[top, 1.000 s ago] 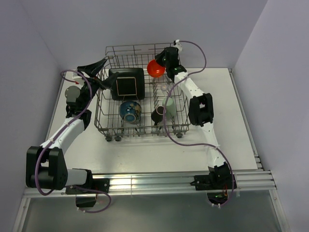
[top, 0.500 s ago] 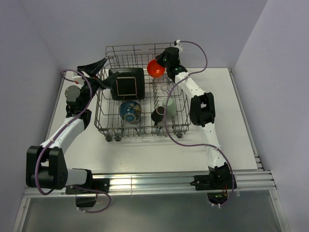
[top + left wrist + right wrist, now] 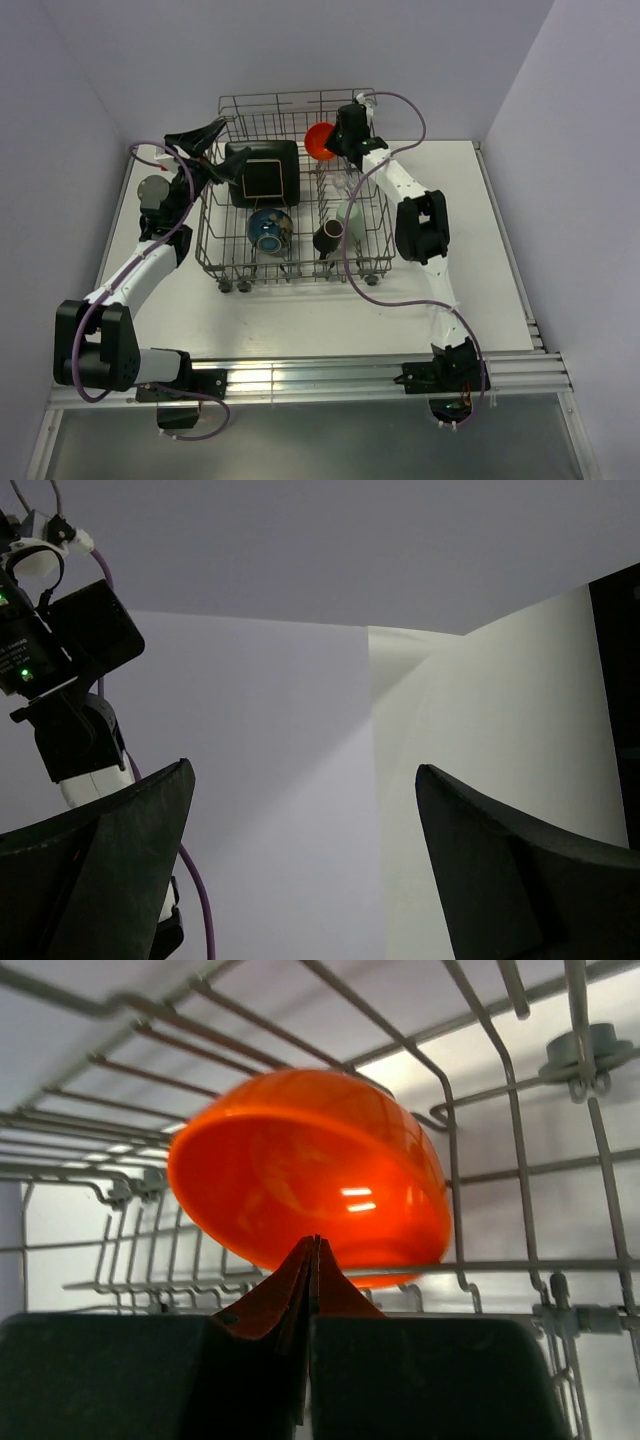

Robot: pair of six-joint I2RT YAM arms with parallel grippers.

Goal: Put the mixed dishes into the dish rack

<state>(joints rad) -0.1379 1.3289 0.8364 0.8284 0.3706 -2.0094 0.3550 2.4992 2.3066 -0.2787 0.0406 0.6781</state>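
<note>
The dish rack (image 3: 290, 97) stands mid-table. In it are the black square plate (image 3: 262, 175) upright, the blue bowl (image 3: 268, 230), the dark mug (image 3: 328, 240), the pale green cup (image 3: 353, 222) and the clear glass (image 3: 340, 183). The orange bowl (image 3: 320, 138) (image 3: 310, 1185) sits tilted among the wires at the rack's back right. My right gripper (image 3: 336, 140) (image 3: 315, 1245) is shut, its tips pressed together right at the bowl's lower side, nothing between them. Left of the rack, my left gripper (image 3: 205, 135) (image 3: 305, 770) is open and points up at the wall.
Walls close in the white table (image 3: 470, 250) on the left, back and right. The right arm's purple cable (image 3: 405, 100) loops above the rack's back rail. The left wrist view shows part of the right arm (image 3: 70, 680) against the wall.
The right gripper has shifted lower and slightly toward the rack's front; the orange bowl is about where it was. The left arm has not moved.
</note>
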